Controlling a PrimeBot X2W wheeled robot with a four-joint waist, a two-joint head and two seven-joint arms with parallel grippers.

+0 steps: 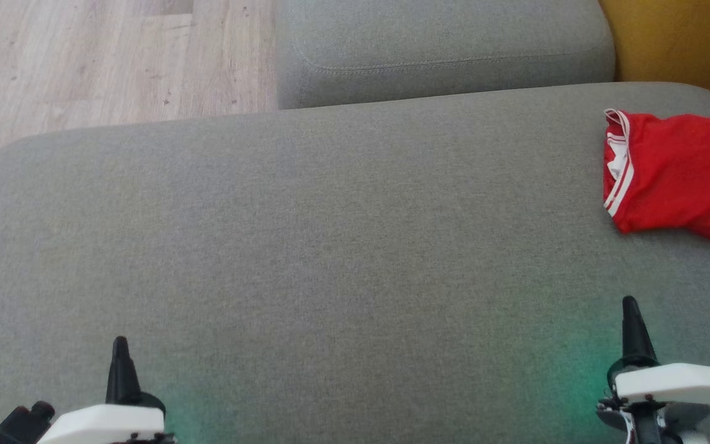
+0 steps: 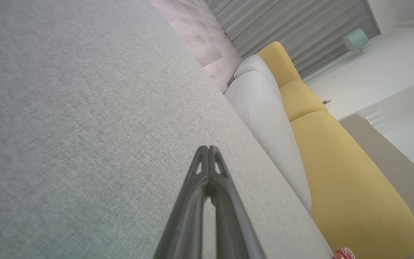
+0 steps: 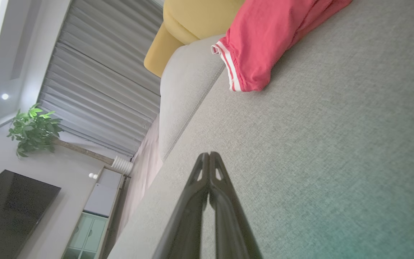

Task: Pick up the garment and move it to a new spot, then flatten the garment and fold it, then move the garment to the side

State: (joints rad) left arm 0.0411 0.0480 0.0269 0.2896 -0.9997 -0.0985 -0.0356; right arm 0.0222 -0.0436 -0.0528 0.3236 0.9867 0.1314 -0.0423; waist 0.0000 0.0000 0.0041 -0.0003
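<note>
Two grippers, both clenched shut on nothing. Left gripper (image 1: 120, 345) sits low at the left of the head view, fingers pressed tip to tip over bare grey fabric. Right gripper (image 1: 630, 305) sits low at the right in the same pinched posture, with nothing between the tips. A green glow tints the fabric just beside each wrist.

Under both: a wide grey sofa seat (image 1: 330, 216). Garment (image 1: 675, 176): red with white-striped trim at one edge, lying folded on the far right end of the seat. It is well ahead of the right gripper and apart from it, and its right part runs off the head view's edge.

Behind the seat is a second grey cushion (image 1: 441, 49), and beside that a yellow cushion (image 1: 675, 37). Pale wood floor (image 1: 84, 55) lies past the seat's far-left corner.

Right wrist view: pleated grey curtains (image 3: 99, 82), a leafy plant (image 3: 32, 129), a dark screen (image 3: 9, 208).
</note>
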